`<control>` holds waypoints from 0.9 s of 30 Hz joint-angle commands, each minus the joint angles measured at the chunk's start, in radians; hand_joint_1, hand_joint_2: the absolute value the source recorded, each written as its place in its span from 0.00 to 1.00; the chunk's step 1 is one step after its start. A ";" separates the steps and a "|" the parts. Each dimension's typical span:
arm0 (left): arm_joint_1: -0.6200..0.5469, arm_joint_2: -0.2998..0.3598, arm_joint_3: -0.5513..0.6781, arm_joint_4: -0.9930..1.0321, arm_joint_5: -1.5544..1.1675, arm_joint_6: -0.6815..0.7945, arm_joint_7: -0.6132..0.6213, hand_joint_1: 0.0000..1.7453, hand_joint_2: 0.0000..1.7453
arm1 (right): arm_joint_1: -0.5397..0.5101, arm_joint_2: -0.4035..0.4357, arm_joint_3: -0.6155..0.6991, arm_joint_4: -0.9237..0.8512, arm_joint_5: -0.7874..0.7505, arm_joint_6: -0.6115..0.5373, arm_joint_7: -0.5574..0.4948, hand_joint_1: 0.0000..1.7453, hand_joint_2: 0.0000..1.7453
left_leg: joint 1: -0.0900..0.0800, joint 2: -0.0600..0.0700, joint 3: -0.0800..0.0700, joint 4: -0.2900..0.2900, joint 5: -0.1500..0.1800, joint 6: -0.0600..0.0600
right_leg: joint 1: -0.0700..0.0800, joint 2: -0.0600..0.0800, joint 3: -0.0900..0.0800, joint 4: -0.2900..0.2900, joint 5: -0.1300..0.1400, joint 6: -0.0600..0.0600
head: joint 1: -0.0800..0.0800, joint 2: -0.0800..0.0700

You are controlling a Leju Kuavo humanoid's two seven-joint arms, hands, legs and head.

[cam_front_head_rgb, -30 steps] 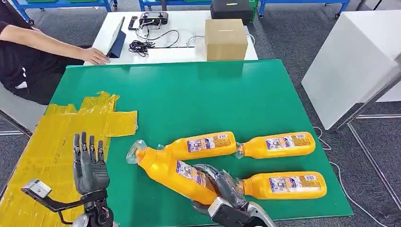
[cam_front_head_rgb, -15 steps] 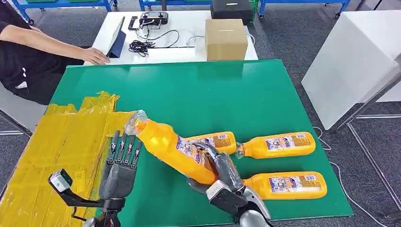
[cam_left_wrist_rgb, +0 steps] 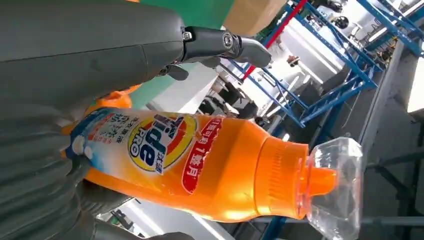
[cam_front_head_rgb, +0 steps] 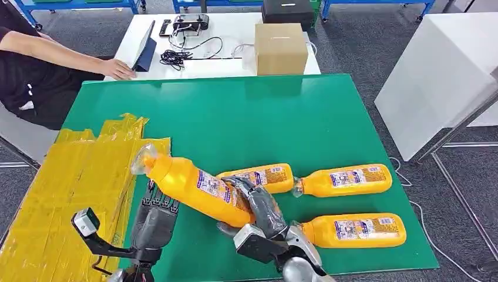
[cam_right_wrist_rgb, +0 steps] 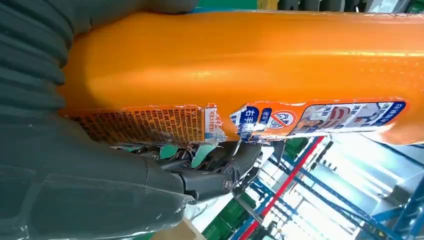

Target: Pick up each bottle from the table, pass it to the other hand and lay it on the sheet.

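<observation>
Two silver arms meet at the near edge of the green rectangular table mat (cam_front_head_rgb: 246,117). The right hand (cam_front_head_rgb: 258,205) wraps its fingers around the base end of an orange plastic detergent bottle with a clear cap (cam_front_head_rgb: 191,185), holding it lifted above the mat. Its long axis runs slantwise, base near the robot's right, clear cap pointing up and away to the left, over the edge of the crinkled yellow plastic sheet (cam_front_head_rgb: 64,188). The left hand (cam_front_head_rgb: 155,217) sits just beneath the bottle's cap end, fingers reaching up to its underside; whether they grip it or only touch I cannot tell. In the left wrist view the same bottle (cam_left_wrist_rgb: 200,160) lies across the hand's grey cover.

Three more orange bottles lie flat on the mat beyond and to the right, all lengthwise across it: one (cam_front_head_rgb: 258,178) just behind the right hand, one (cam_front_head_rgb: 346,179) further right, one (cam_front_head_rgb: 352,229) nearer.

Farther off, a white table (cam_front_head_rgb: 223,59) carries a brown cardboard box (cam_front_head_rgb: 281,48), black cables (cam_front_head_rgb: 176,57) and a tablet (cam_front_head_rgb: 144,47). A person's hand (cam_front_head_rgb: 117,70) rests there.
</observation>
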 commanded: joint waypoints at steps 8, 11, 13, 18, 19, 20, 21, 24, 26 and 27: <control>-0.063 0.020 -0.036 0.025 -0.298 0.189 -0.067 0.00 1.00 | -0.170 0.030 0.229 0.228 0.042 0.087 0.148 1.00 1.00 | 0.001 0.003 0.001 -0.001 0.000 -0.001 | 0.001 0.002 0.000 -0.001 0.001 0.000 | 0.000 0.000; -0.063 0.020 -0.036 0.025 -0.298 0.189 -0.067 0.00 1.00 | -0.170 0.030 0.229 0.228 0.042 0.087 0.148 1.00 1.00 | 0.001 0.001 0.000 0.000 0.000 -0.001 | 0.001 0.001 0.000 -0.001 0.001 0.000 | 0.000 0.000; -0.063 0.023 -0.042 0.022 -0.320 0.200 -0.075 0.00 1.00 | -0.180 0.027 0.243 0.235 0.037 0.107 0.161 1.00 1.00 | 0.001 0.001 0.000 0.000 0.000 -0.001 | 0.000 0.001 0.000 0.000 0.000 0.000 | 0.000 0.000; -0.080 0.034 -0.065 0.018 -0.433 0.262 -0.102 0.00 1.00 | -0.231 0.040 0.314 0.282 0.039 0.150 0.210 1.00 1.00 | 0.002 0.002 0.000 0.000 0.000 -0.001 | 0.001 0.001 0.000 -0.001 0.001 0.000 | 0.000 0.000; -0.079 0.033 -0.064 0.016 -0.434 0.262 -0.102 0.00 1.00 | -0.235 0.040 0.319 0.283 0.040 0.152 0.212 1.00 1.00 | 0.001 0.001 0.000 0.000 0.001 -0.001 | 0.000 0.001 -0.001 0.000 0.000 0.000 | 0.000 0.000; -0.080 0.034 -0.064 0.016 -0.434 0.262 -0.102 0.00 1.00 | -0.240 0.039 0.326 0.285 0.041 0.155 0.216 1.00 1.00 | 0.001 0.001 0.000 0.000 0.001 -0.001 | 0.001 0.001 0.000 0.000 0.001 0.000 | 0.000 0.000; -0.081 0.034 -0.064 0.018 -0.434 0.262 -0.102 0.00 1.00 | -0.243 0.040 0.330 0.286 0.042 0.157 0.218 1.00 1.00 | 0.001 0.002 0.000 0.000 0.001 -0.002 | 0.001 0.001 0.000 -0.001 0.001 0.000 | 0.000 0.000; -0.083 0.028 -0.046 0.032 -0.394 0.241 -0.104 0.02 1.00 | -0.255 0.039 0.345 0.287 0.041 0.164 0.221 1.00 1.00 | 0.001 0.000 0.000 0.000 0.001 -0.001 | 0.000 0.000 -0.001 0.000 0.000 0.000 | 0.000 0.000; -0.082 0.025 -0.037 0.035 -0.380 0.226 -0.111 1.00 1.00 | -0.260 0.040 0.351 0.291 0.038 0.167 0.224 1.00 1.00 | 0.001 0.001 0.000 0.000 0.000 -0.001 | 0.001 0.000 0.000 -0.001 0.000 0.000 | 0.000 0.000; -0.080 0.022 -0.031 0.035 -0.366 0.214 -0.113 1.00 1.00 | -0.262 0.041 0.352 0.295 0.036 0.167 0.226 1.00 1.00 | 0.001 0.001 0.000 -0.001 0.001 -0.001 | 0.000 0.000 0.000 0.000 0.000 0.000 | 0.000 0.000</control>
